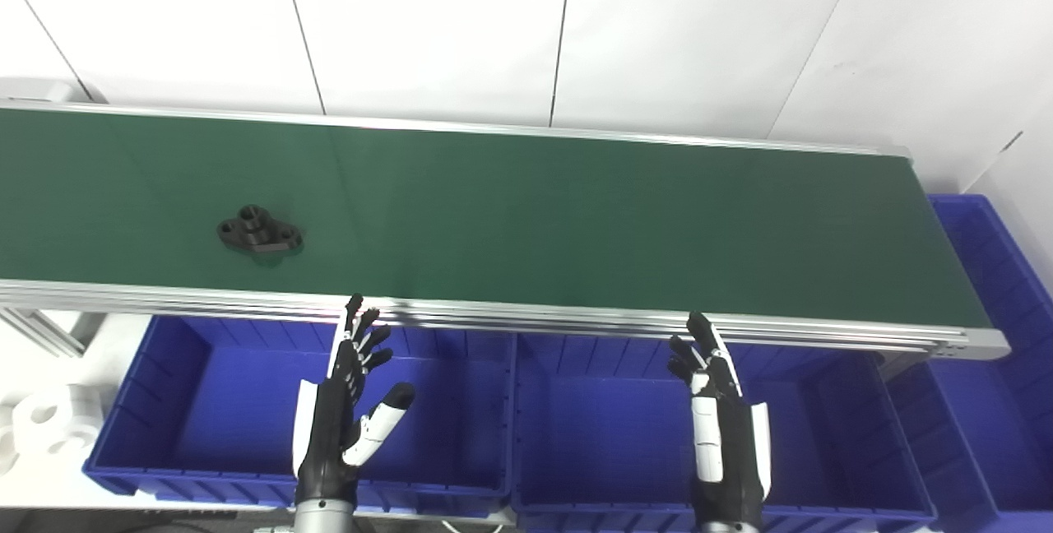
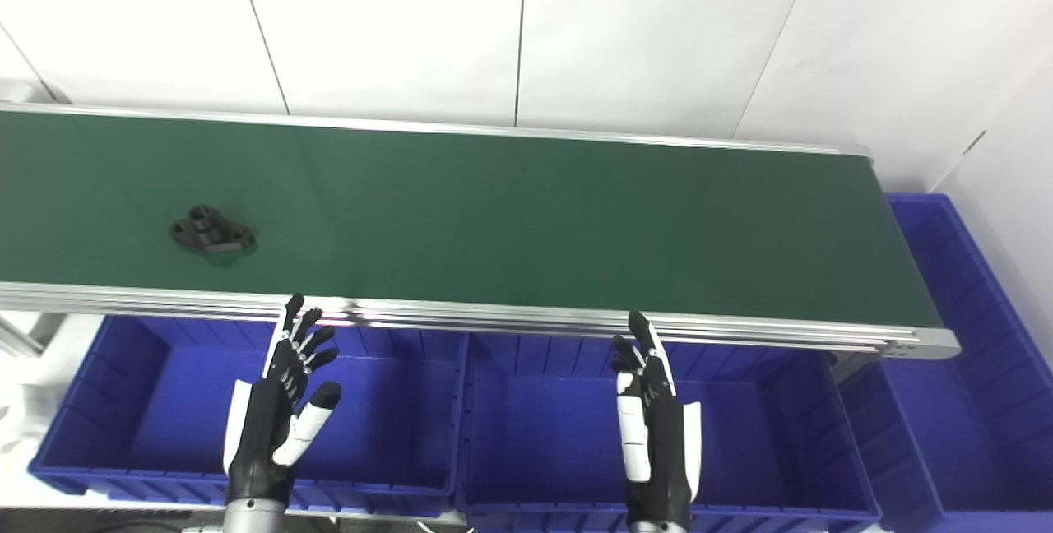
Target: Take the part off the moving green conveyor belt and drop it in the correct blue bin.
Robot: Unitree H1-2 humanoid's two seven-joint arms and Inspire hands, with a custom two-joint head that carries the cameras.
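A black flanged part (image 1: 259, 231) with a raised hub and two side holes lies on the green conveyor belt (image 1: 526, 220), toward its left end near the front rail. My left hand (image 1: 345, 410) hovers open over the left blue bin (image 1: 173, 401), fingers spread and pointing at the belt, below and right of the part. Over the middle blue bin (image 1: 600, 426) my right hand (image 1: 720, 422) is also open and holds nothing. Both hands are apart from the part.
A third blue bin (image 1: 999, 368) stands at the belt's right end. The aluminium front rail (image 1: 526, 315) runs between hands and belt. White parts (image 1: 45, 422) lie on the floor at far left. A white panelled wall is behind.
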